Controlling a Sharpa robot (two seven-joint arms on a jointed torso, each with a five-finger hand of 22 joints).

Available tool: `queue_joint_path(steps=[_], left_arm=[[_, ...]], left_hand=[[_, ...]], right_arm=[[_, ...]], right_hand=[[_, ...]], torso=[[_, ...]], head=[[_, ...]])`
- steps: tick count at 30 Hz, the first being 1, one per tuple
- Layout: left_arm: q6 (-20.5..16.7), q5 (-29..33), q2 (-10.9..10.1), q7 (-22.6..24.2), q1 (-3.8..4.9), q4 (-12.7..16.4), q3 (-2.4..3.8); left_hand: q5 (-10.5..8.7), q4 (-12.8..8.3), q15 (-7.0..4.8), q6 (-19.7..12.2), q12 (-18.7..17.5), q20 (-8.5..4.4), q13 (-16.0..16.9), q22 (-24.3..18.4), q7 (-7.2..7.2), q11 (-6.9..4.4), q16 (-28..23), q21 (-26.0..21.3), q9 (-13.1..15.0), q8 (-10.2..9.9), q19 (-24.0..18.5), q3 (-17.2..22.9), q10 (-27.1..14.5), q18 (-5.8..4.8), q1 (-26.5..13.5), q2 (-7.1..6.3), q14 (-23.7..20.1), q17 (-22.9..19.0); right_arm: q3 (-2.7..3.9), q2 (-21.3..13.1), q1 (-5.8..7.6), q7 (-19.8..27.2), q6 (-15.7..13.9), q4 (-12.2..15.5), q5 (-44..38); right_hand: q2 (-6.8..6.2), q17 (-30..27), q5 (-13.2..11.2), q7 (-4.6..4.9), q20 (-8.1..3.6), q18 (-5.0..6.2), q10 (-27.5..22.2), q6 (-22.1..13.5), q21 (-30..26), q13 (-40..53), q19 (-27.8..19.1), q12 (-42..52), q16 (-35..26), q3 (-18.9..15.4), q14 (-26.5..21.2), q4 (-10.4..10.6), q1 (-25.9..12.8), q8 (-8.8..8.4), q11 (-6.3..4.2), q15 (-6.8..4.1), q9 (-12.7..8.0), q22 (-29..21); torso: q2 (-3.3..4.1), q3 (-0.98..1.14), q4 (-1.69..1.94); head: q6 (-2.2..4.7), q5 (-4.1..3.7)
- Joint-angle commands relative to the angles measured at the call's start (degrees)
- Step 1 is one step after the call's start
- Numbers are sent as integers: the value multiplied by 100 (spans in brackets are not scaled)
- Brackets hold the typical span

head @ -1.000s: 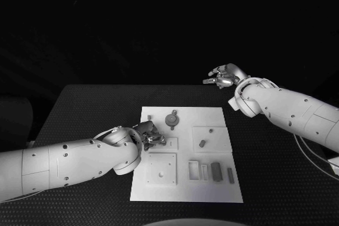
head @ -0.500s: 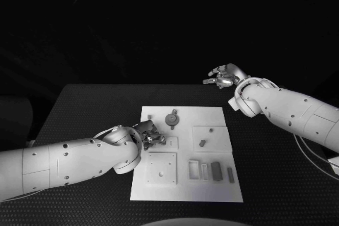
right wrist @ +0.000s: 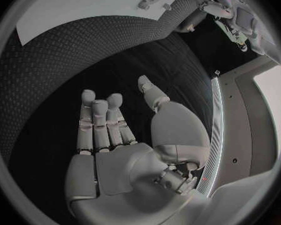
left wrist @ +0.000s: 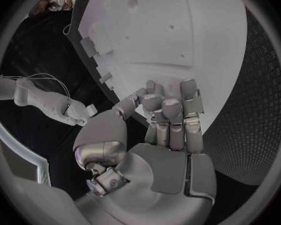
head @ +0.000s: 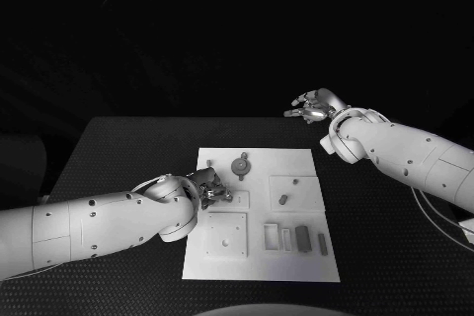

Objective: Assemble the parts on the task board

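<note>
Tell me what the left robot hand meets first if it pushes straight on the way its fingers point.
Probably the task board: the left robot hand has its fingers curled right over its white surface. Depth is unclear.

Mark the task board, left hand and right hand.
task board (head: 296, 269), head view, bare white surface near its front right corner.
left hand (head: 210, 190), head view, middle of the hand over the board's left edge.
right hand (right wrist: 118, 140), right wrist view, palm just below the fingers.
</note>
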Motion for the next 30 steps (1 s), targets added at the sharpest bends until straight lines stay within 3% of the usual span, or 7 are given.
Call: queue_joint_path(steps=[1, 6, 8, 13, 19, 23, 30], left_arm=[[191, -9, 28, 11, -21, 42, -11], [251, -27, 66, 28, -23, 50, -11], [310, -44, 78, 23, -23, 48, -11], [385, -52, 90, 14, -23, 43, -11], [403, -53, 97, 21, -24, 42, -11], [473, -58, 107, 19, -24, 48, -11], [551, -182, 122, 6, -26, 52, -10]], left_hand=[[36, -3, -65, 1135, 27, -49, -8, 117, -604, -92, 40, -7, 13, 14, 62, 45, -49, 94, 120, 67, -78, -10], [267, 2, -55, 1197, 61, -52, -2, 118, -618, -103, 97, 10, 31, 33, 78, -1, -26, 94, 143, -46, -74, -55], [255, 7, -42, 1209, 74, -49, -1, 117, -619, -96, 120, 17, 32, 31, 86, -80, -17, 99, 174, -136, -75, -79], [65, 32, -22, 1224, 83, -25, -9, 107, -610, -93, 163, 9, 30, 17, 76, -383, -18, 111, 229, -131, -95, -143], [32, 60, -4, 1245, 85, -7, -22, 100, -610, -94, 194, -13, 22, 4, 64, -472, -22, 115, 181, 36, -107, -193], [166, 18, 5, 1259, 94, 2, -27, 108, -616, -96, 227, -19, 18, -1, 50, -443, -26, 124, 136, 165, -117, -225], [322, -4, 10, 1304, 156, 7, -16, 130, -631, -108, 328, 22, 26, 16, 53, -145, -27, 144, -10, 217, -126, -273]], right_arm=[[2, 3, -3, 29, 78, 2, 2], [2, 6, -4, 28, 81, 3, 2], [2, 5, -4, 27, 82, 7, 2], [2, 7, -5, 25, 86, 8, 2], [2, 11, -5, 23, 89, 5, 2], [2, 14, -6, 17, 96, 4, 2], [2, 18, -10, 14, 101, 3, 2]], right_hand=[[6, -7, 2, 2, 40, 85, -847, 50, -13, -8, -9, 38, 34, -35, 2, 5, -51, 20, -27, -34, -9, 6], [6, -10, 2, 2, 41, 85, -850, 49, -14, -12, -11, 39, 34, -36, -1, 7, -59, 21, -27, -34, -9, 6], [8, -11, 2, 2, 42, 85, -851, 49, -15, -14, -12, 39, 34, -37, -2, 9, -63, 21, -26, -33, -10, 6], [8, -12, 2, 2, 42, 85, -853, 49, -16, -16, -13, 40, 34, -37, -3, 9, -65, 21, -26, -33, -10, 6], [9, -14, 2, 3, 42, 85, -854, 48, -17, -18, -14, 41, 34, -37, -5, 9, -67, 22, -26, -33, -11, 6], [9, -15, 3, 2, 42, 85, -855, 48, -17, -20, -15, 41, 34, -36, -6, 7, -66, 22, -26, -33, -11, 6], [8, -17, 3, 3, 41, 85, -856, 47, -18, -22, -16, 43, 35, -35, -7, 5, -65, 22, -26, -33, -12, 7]], torso=[[1, -1, -1], [1, -1, 0], [1, -1, 0], [1, 2, -1], [1, 2, 0], [2, 2, -3], [0, 4, 4]], head=[[3, -5], [2, -9], [3, -13], [6, -12], [9, -9], [12, -8], [-3, -2]])
